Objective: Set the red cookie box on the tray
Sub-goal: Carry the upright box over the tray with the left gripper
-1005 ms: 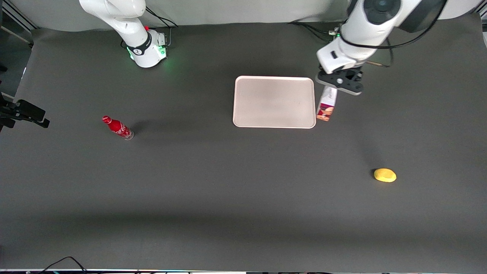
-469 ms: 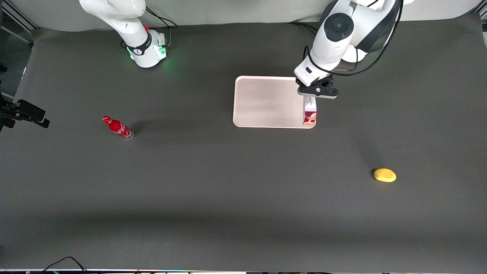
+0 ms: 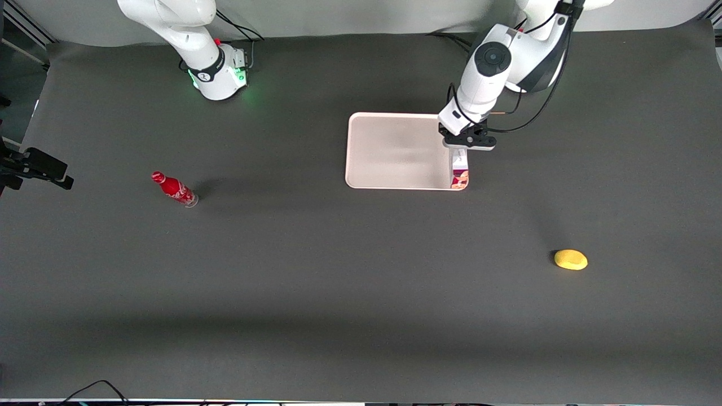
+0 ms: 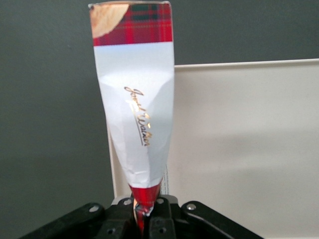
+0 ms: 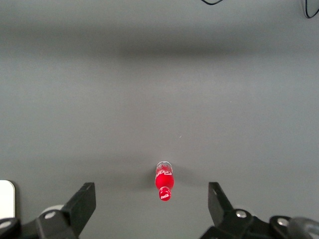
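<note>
The red cookie box hangs from my left gripper, which is shut on its pinched end. The box sits over the tray, along the rim nearest the working arm's end of the table, and I cannot tell if it touches the tray. In the left wrist view the box shows its white label patch and red tartan end, squeezed flat in the gripper, with the tray under and beside it.
A small red bottle stands toward the parked arm's end of the table and also shows in the right wrist view. A yellow lemon-like object lies nearer the front camera, toward the working arm's end.
My left gripper carried the box from beside the tray to over the tray's edge, then lowered it there.
</note>
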Controlling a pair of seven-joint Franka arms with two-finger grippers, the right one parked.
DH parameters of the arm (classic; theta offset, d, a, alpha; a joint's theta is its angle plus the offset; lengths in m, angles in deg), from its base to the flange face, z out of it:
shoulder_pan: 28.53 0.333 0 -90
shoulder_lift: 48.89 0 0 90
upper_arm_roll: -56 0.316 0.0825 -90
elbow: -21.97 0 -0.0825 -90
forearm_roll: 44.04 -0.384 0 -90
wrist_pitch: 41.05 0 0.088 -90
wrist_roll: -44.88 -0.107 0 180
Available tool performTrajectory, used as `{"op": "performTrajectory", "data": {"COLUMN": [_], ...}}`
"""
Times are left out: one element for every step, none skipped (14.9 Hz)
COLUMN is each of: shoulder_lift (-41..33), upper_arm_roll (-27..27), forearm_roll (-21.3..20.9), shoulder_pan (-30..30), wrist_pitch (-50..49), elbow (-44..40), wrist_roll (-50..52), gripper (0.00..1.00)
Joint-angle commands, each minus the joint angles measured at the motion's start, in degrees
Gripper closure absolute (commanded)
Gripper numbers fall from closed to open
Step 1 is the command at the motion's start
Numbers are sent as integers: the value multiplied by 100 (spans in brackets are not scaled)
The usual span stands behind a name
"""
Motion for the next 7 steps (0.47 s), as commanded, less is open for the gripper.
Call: {"op": "performTrajectory", "data": {"shoulder_lift": [641, 685, 703, 704, 704, 712, 712], "upper_arm_roll": [-226, -235, -278, -375, -384, -384, -384], "forearm_roll": [21, 21, 21, 21, 21, 21, 21], "shoulder_pan": [-22, -22, -31, -22, -22, -22, -22], "wrist_pitch": [691, 875, 964, 982, 983, 983, 983], "elbow": [48, 162, 224, 250, 259, 277, 295], "wrist_roll": [447, 447, 456, 456, 456, 456, 456], "gripper": [100, 100, 100, 100, 100, 100, 100]}}
